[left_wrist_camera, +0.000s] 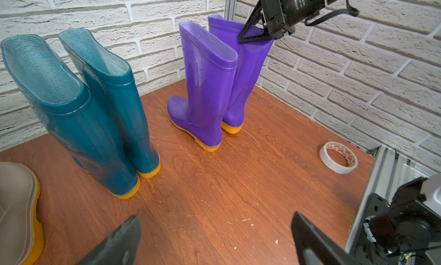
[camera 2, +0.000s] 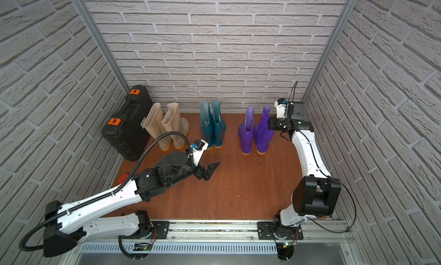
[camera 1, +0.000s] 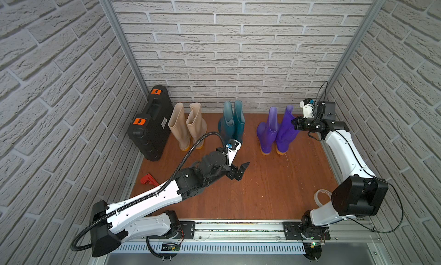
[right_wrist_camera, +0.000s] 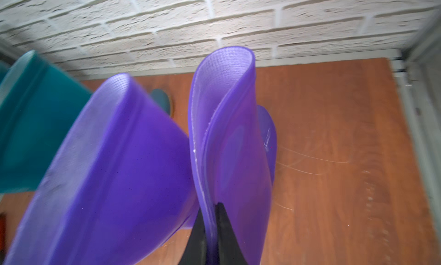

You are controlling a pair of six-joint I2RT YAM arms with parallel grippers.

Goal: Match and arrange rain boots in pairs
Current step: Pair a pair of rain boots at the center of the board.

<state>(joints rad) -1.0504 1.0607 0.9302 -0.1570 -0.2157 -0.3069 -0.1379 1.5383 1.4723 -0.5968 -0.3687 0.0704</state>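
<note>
Light in both top views is soft, even and fairly bright, coming from above. The six tall glossy rubber boots cast only short, faint shadows on the reddish-brown wooden floor. I see the white brick-pattern walls bow toward the frame corners. My left wrist view is crisp, with pale sheen streaks on the open-topped purple boot. My right wrist view is smeared: that boot and the dark teal boot blur, the folded purple boot less so.

White left arm and right arm, black joints, ribbed cable, black left end effector.
</note>
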